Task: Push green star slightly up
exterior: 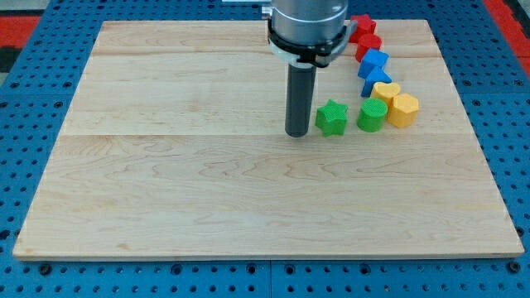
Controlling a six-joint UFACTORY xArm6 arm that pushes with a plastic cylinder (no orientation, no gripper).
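Observation:
The green star (331, 117) lies on the wooden board (207, 190), right of centre in the upper half. My tip (297, 133) stands just to the star's left, a small gap away, and slightly lower in the view. The dark rod rises from the tip to the arm's grey head at the view's top.
A green round block (372, 117) sits right of the star. A yellow hexagon (404, 109) and a yellow heart (385, 91) follow. Blue blocks (373, 60) (374, 79) and red blocks (361, 25) (368, 43) run up toward the board's top right.

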